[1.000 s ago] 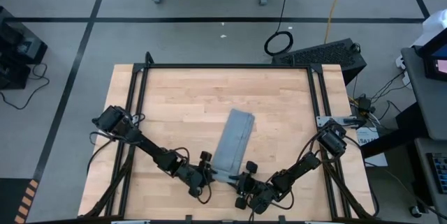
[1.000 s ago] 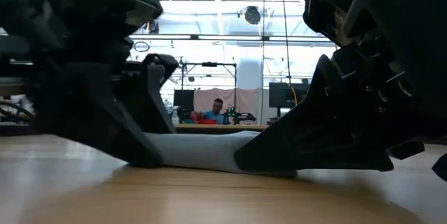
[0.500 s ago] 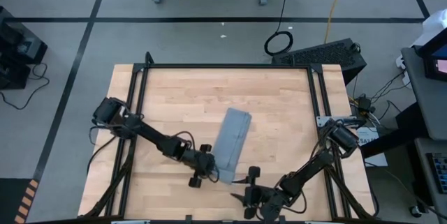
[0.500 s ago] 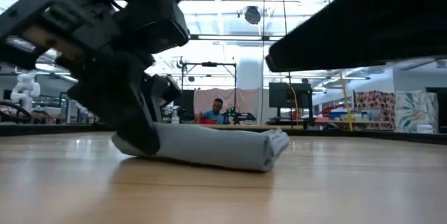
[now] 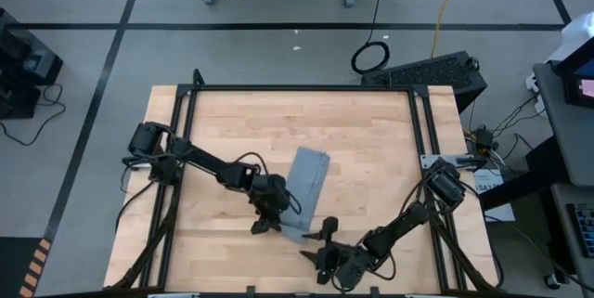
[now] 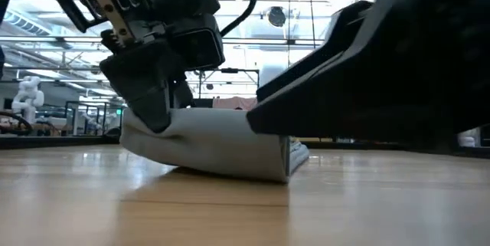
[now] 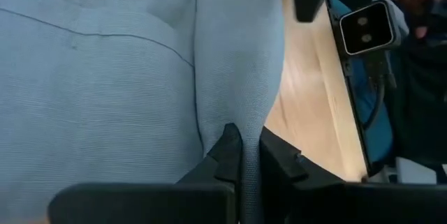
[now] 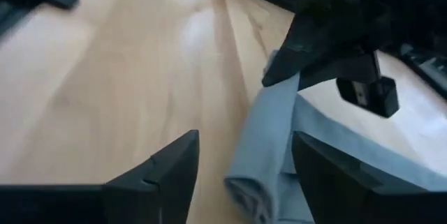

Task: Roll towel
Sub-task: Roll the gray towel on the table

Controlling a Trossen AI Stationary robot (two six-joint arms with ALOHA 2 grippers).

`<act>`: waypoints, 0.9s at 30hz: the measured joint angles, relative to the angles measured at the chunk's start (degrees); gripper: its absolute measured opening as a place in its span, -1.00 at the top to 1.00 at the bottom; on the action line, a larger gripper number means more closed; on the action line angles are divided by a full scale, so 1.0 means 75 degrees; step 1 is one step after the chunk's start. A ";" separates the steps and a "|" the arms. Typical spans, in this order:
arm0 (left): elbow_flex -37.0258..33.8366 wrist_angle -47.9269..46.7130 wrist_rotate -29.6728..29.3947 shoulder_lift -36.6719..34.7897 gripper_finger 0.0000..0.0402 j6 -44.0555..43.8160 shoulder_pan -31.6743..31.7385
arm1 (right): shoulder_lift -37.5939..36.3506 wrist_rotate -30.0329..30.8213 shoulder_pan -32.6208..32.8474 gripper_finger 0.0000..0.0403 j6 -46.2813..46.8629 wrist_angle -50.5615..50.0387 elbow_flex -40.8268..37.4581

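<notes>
A grey-blue towel (image 5: 303,187) lies folded into a long strip near the middle of the wooden table (image 5: 362,140), running from the table's centre toward its near edge. From overhead, the left gripper (image 5: 271,216) sits at the strip's near left corner, and the right gripper (image 5: 320,242) rests just beyond the towel's near end, close to the table's front edge.

The table-height camera adds what the overhead view hides: the near end of the towel (image 6: 222,145) is lifted off the wood where the left gripper (image 6: 153,112) pinches it, while the rest sags back to the surface; a folded edge shows at its right end. A dark part of the right arm (image 6: 367,85) fills that picture's right side.

The left wrist camera shows the grip itself: the two dark fingers (image 7: 227,155) stand almost together, with a fold of the towel (image 7: 105,77) nipped between them. A white-faced camera module (image 7: 367,27) shows at the table's edge.

The right wrist camera shows its own fingers (image 8: 178,162) spread wide and holding nothing, bare wood and the towel's rolled end (image 8: 262,161) between them, with the left gripper (image 8: 328,32) holding up the cloth farther off.
</notes>
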 joint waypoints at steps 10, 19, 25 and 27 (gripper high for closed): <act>0.0009 -0.0099 0.0122 0.0055 0.86 0.0092 0.0185 | 0.0003 -0.0429 -0.0528 0.14 0.0805 -0.0522 0.0003; 0.0012 -0.0050 0.0117 0.0137 0.84 0.0455 0.0179 | 0.0002 -0.1030 -0.0751 0.70 0.3013 -0.1284 -0.0078; 0.0012 -0.0081 -0.0452 0.0137 0.61 0.0708 0.0102 | -0.0026 -0.1122 -0.0816 0.95 0.4239 -0.1314 -0.0189; 0.0012 -0.0138 -0.0498 0.0137 0.49 0.0840 0.0081 | -0.0026 -0.1174 -0.0860 0.92 0.4612 -0.1317 -0.0191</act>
